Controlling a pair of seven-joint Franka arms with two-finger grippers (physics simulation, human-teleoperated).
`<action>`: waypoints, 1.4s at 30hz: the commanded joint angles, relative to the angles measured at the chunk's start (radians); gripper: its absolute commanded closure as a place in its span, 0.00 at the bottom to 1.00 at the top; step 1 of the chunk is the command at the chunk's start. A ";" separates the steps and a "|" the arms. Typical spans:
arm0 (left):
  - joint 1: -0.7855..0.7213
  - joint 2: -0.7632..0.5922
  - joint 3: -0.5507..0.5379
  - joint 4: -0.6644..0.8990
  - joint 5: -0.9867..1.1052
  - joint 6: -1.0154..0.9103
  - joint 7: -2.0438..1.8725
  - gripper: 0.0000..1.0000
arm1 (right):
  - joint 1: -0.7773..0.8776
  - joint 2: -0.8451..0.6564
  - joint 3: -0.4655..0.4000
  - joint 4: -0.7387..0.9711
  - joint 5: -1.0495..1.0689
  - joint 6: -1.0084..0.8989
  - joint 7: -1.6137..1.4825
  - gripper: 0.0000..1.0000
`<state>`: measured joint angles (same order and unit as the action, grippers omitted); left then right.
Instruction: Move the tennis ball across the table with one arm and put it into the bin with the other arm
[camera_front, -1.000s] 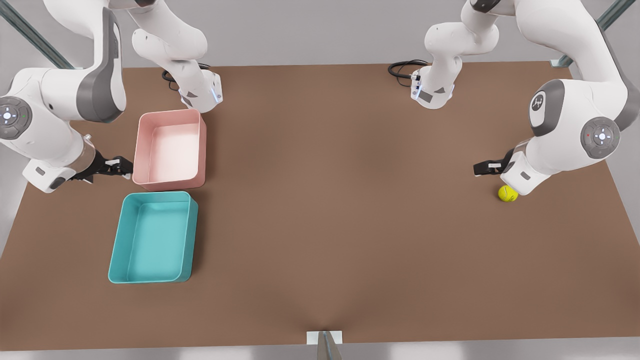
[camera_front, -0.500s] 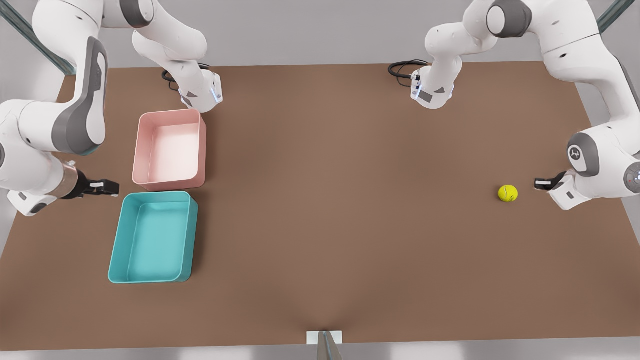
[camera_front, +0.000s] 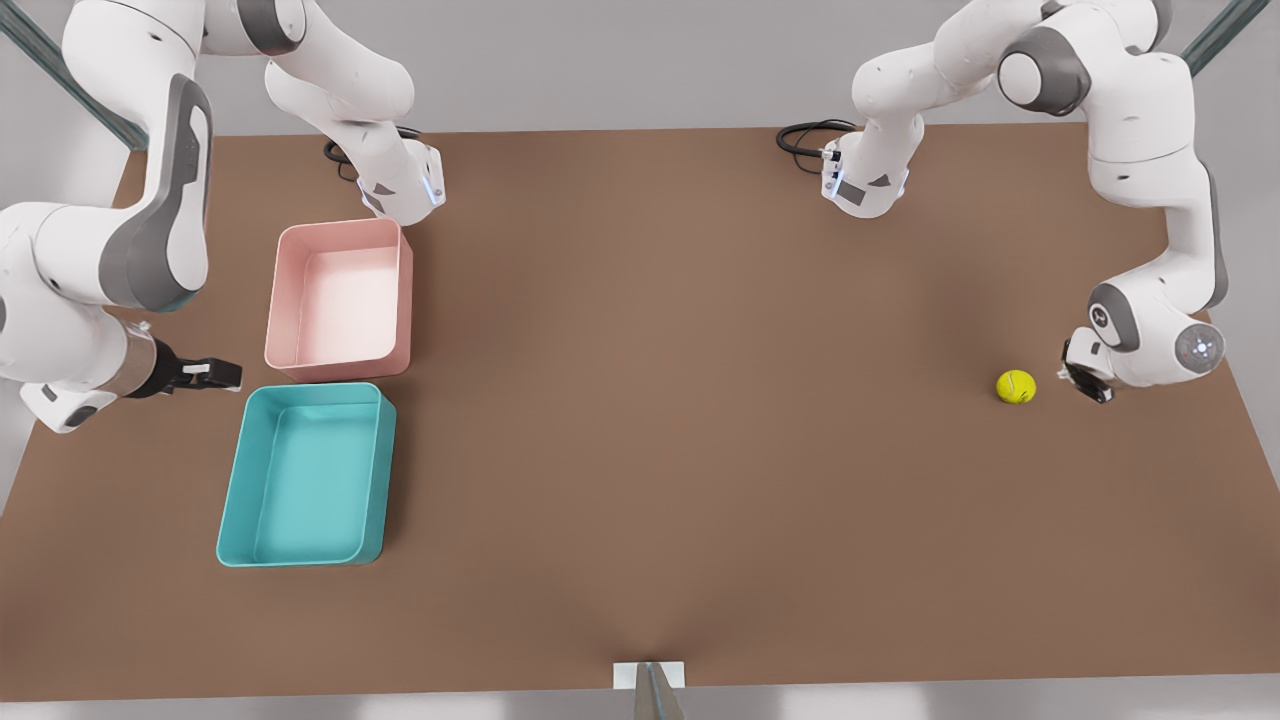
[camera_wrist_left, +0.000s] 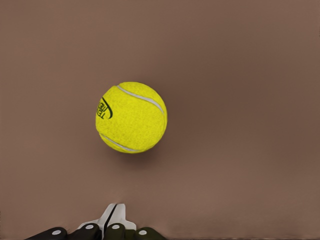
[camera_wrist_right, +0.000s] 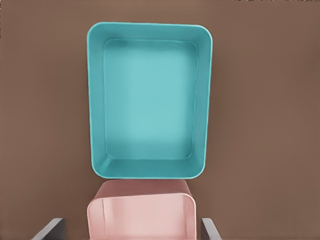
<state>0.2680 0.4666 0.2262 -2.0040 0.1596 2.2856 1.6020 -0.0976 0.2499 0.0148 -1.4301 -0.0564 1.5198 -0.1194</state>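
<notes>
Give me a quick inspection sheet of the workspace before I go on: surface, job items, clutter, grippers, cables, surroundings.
Surface: brown table, flat and bare between the things.
Job's things: tennis ball resting on the table at the front view's right; teal bin at its left, nothing in it.
Clutter: pink tray touching the bin's far end.
Grippers: left gripper beside the ball, apart from it, shut; right gripper beside the trays, open, waiting.
Cables: black cable at one arm base, another at the other.
Surroundings: grey floor, metal frame struts.
</notes>
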 joint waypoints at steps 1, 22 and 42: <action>-0.003 -0.002 -0.001 -0.004 0.049 0.075 0.473 0.79 | 0.001 -0.001 0.001 0.000 0.000 0.006 -0.009 0.00; -0.018 0.049 -0.001 -0.047 0.041 0.107 0.469 0.79 | 0.004 -0.061 0.007 -0.064 -0.003 -0.006 0.052 0.00; -0.234 -0.091 -0.278 0.117 -0.548 -0.193 -1.620 0.79 | 0.003 -0.057 0.007 -0.066 -0.003 -0.007 0.050 0.00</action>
<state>0.0308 0.3778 -0.0518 -1.9026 -0.2950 2.1668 1.2888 -0.0952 0.1945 0.0215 -1.4961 -0.0603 1.5128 -0.0740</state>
